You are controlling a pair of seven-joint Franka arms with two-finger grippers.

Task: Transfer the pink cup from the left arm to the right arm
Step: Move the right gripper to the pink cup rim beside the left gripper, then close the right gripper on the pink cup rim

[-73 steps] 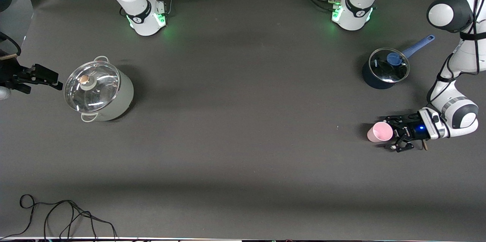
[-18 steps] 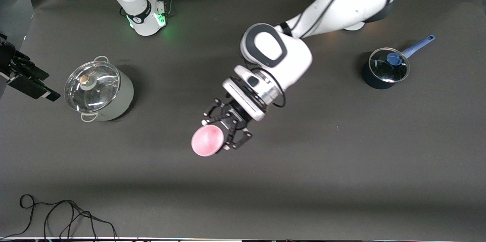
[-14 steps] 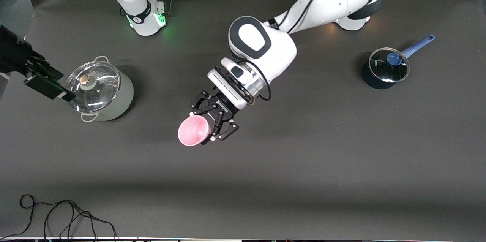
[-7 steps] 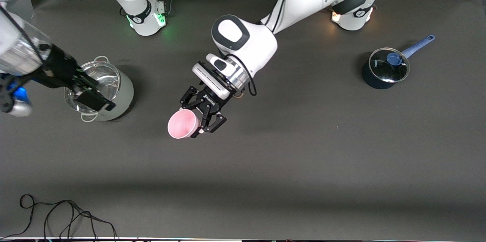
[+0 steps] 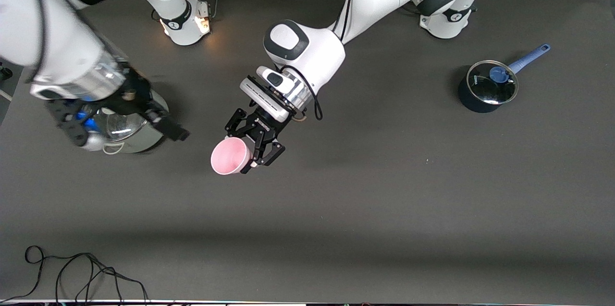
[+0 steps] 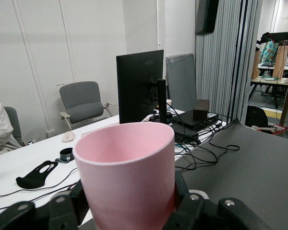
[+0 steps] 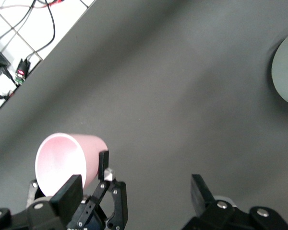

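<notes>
Your left gripper (image 5: 253, 146) is clamped on the pink cup (image 5: 226, 158), held up in the air over the table (image 5: 384, 200) approx mid-table, somewhat toward the right arm's end, w/ the cup's open mouth tipped toward the front camera. Your right gripper (image 5: 166, 126) has its fingers (image 7: 201, 191) spread wide w/ nothing in them, up over the table just beside the big off-white pot (image 5: 126, 129), apart from the cup. A small dark pot w/ glass lid & blue handle (image 5: 486, 87) sits near the table edge at the left arm's end, and a black cable (image 5: 72, 267) lies at the table corner nearest the front camera on the right arm's end.
</notes>
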